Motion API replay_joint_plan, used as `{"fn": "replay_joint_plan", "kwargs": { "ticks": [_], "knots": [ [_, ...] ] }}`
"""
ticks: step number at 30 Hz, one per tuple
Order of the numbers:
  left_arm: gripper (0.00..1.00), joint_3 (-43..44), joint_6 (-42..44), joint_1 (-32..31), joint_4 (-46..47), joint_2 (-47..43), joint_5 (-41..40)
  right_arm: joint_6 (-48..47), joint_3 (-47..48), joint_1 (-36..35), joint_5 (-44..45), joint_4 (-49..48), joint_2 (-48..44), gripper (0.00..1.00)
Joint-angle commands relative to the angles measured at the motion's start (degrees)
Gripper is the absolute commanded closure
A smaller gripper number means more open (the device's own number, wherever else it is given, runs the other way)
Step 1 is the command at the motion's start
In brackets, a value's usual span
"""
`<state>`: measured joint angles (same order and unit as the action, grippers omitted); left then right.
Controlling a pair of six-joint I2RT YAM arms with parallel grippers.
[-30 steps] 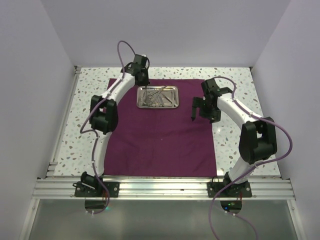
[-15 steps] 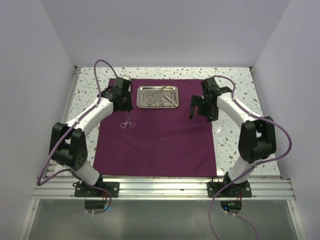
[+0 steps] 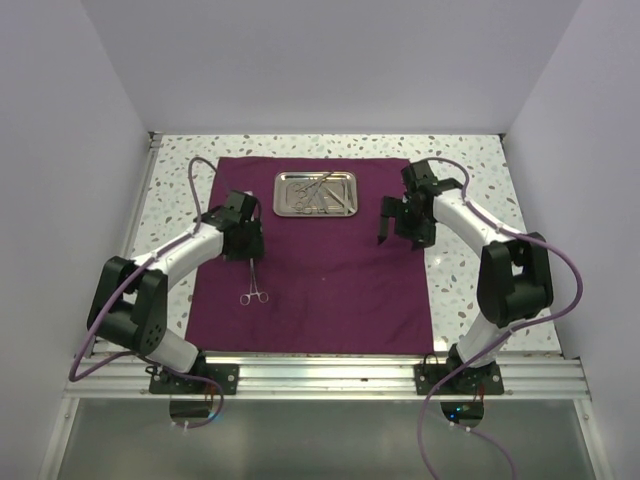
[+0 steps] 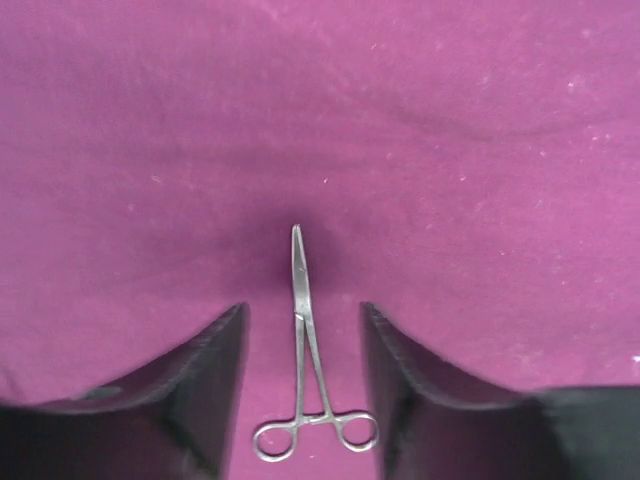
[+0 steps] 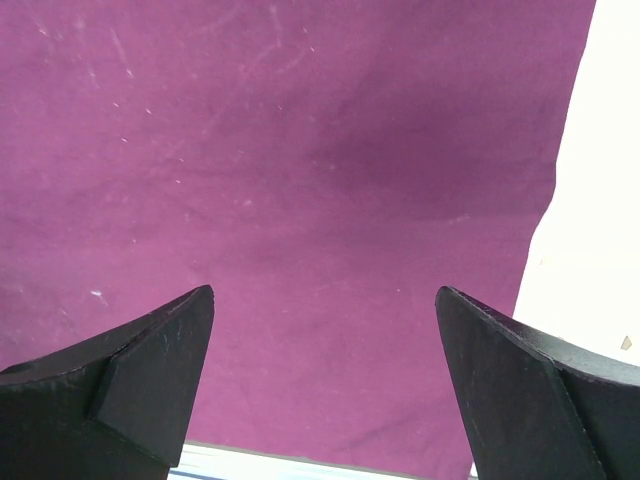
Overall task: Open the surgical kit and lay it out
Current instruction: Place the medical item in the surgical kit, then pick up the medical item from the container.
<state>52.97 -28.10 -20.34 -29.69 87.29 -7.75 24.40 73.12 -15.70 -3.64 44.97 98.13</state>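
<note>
Speckled tabletop [image 3: 470, 290] around the edges of the overhead view. Spread flat across its middle, a big dark purple cloth [image 3: 330, 280].

On the left side of the frame, the left arm [image 3: 185, 250] bent low over the cloth, with the left gripper [image 3: 251, 260] pointing down. Fingers [image 4: 200, 380] partly apart, holding nothing. On the right, the right gripper [image 3: 400, 238] hanging over the cloth's right edge, fingers [image 5: 150, 370] spread wide with only cloth below.

At the top middle of the cloth, a small shiny steel tray [image 3: 350, 207]. Inside it, a tangle of thin silver tools [image 3: 312, 193], maybe scissors and tweezers, too small to tell apart.

At the lower left of the cloth, silver forceps [image 3: 253, 285] lying flat, just below the left gripper. In the left wrist view, right between the two fingers but touching neither, ring handles toward the bottom of the frame, tip pointing up.
</note>
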Motion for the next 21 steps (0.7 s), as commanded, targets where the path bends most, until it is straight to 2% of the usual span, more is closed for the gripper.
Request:
{"fn": "replay_joint_plan", "kwargs": {
  "ticks": [1,2,4,7,12,13,17,21],
  "knots": [
    [0.40,4.50,0.23,-0.23,2.10,-1.68,-1.04,-0.50,-0.96,0.06,-0.14,-0.67,-3.47,0.04],
    [0.34,7.38,0.84,-0.23,1.14,-1.16,-1.56,-0.50,-1.14,-0.03,-0.05,-0.67,-3.73,0.04],
    [0.31,10.82,2.77,-0.32,0.69,0.07,-2.01,-0.58,-1.75,-0.03,0.30,-0.59,-4.43,0.04],
    [0.31,18.55,6.11,-0.23,1.21,4.63,-1.83,-0.85,-2.37,-0.03,0.65,-0.50,-5.31,0.04],
    [0.34,35.95,10.25,-0.23,2.62,19.39,1.24,-0.94,-2.46,-0.03,1.96,0.55,-6.46,0.04],
    [0.34,40.50,11.82,-0.23,3.23,21.76,2.90,-0.94,-2.28,-0.03,2.14,0.73,-6.89,0.03],
    [0.34,50.35,15.17,-0.23,7.97,33.88,7.47,-0.94,-0.88,0.06,2.85,2.40,-7.60,0.03],
    [0.34,59.07,16.49,-0.23,10.88,41.99,15.21,-1.02,0.62,-0.03,3.46,4.77,-8.13,0.03]
  ]
}}
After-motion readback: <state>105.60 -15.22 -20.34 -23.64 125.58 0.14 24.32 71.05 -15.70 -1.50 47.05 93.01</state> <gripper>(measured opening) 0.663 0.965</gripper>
